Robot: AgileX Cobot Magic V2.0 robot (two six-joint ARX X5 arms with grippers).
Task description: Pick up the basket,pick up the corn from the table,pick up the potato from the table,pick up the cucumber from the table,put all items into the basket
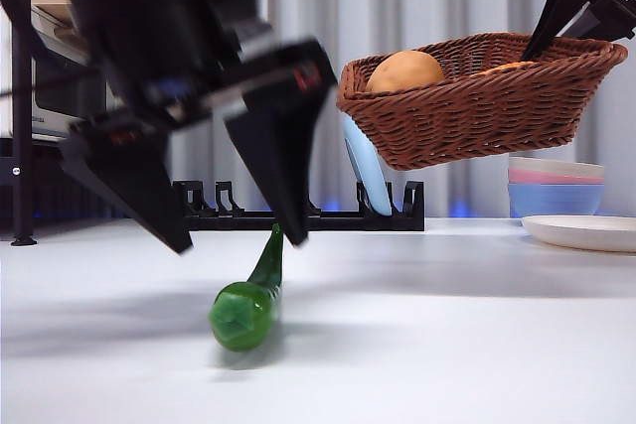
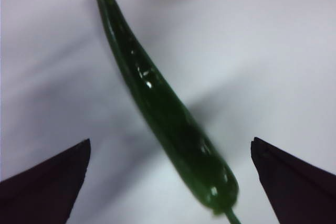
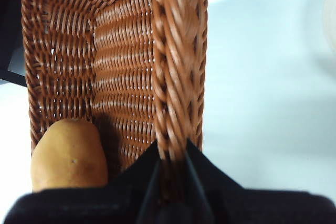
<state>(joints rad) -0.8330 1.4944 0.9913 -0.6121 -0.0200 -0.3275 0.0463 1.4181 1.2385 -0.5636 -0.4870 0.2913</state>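
Straddling cucumber (image 2: pixel 168 114), left gripper (image 2: pixel 168 182); front view only: corn (image 1: pixel 507 68).

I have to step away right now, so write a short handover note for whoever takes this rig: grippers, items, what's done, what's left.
Left gripper: open, fingers on either side of the cucumber, not gripping yet.
Right gripper: shut on the basket rim, holding it in the air above the table.
Potato: in the basket.
Corn: only an orange sliver shows over the rim, apparently inside.
Cucumber: lying on the table.
Done: basket lifted, potato in, corn apparently in.
Left: grasp the cucumber and put it into the basket.
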